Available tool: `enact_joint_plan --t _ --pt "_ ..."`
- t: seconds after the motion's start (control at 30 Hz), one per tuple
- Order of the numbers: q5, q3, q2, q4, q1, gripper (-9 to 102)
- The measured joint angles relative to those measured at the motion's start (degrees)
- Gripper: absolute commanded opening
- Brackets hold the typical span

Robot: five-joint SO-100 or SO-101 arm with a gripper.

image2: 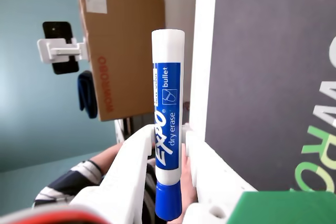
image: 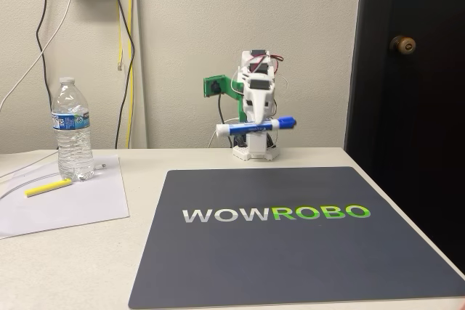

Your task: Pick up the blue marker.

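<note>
Now | claw point(image: 256, 127) clamps blue marker point(image: 256, 127) crosswise | above mat point(image: 290, 252)

the short white-barrelled dry-erase marker point(image2: 168, 129) bore a blue label with white lettering and a blue cap. the white plastic gripper point(image: 256, 123) sat on a white and green arm. the dark grey flat mat point(image: 290, 266) carried white and green lettering. the thin stick-like pen point(image: 48, 188) was yellow.
</note>
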Motion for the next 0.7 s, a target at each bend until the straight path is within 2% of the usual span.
enact_joint_plan --t 0.37,0.7 --pt "-0.4 1.9 7.6 2.7 -2.9 0" --pt "1.8 9.3 14.9 -0.1 -4.0 1"
